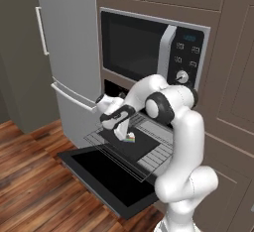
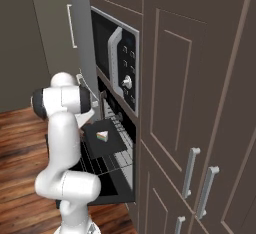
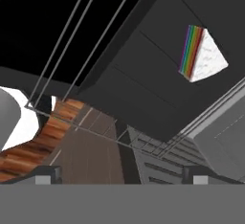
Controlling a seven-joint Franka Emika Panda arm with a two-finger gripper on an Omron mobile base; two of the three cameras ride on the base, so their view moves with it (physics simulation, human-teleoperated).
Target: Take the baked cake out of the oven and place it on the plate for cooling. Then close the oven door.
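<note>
The oven [image 1: 149, 127] sits in brown cabinetry below the microwave [image 1: 154, 47], with the grey fridge [image 1: 69, 52] to its left. The oven door [image 1: 106, 179] is swung fully down, lying flat and near the wooden floor [image 1: 30, 156], its dark glass facing up. A wire rack [image 1: 149, 151] is pulled out over the door, and on it lies a dark tray [image 1: 131, 144]. The cake [image 1: 130, 137], a small wedge with white frosting and rainbow layers on its cut side, stands on the tray toward its far part. In the right base view the cake [image 2: 102, 136] shows on the tray [image 2: 107, 143] just in front of the oven opening, with the rack [image 2: 107, 160] reaching out under it.

The arm bends forward over the open door, and the gripper [image 1: 121, 132] points down at the tray, just to the left of the cake and close to it. In the hand view the gripper [image 3: 122, 173] has its two fingertips [image 3: 48, 174] set far apart at the bottom edge, so the jaws stand wide open with nothing between them. Beyond them lie the rack's wires [image 3: 81, 41], the near corner of the tray [image 3: 143, 84] and the cake [image 3: 201, 53] up at the right, apart from both fingertips. The gripper holds nothing and the cake rests untouched on the tray
</note>
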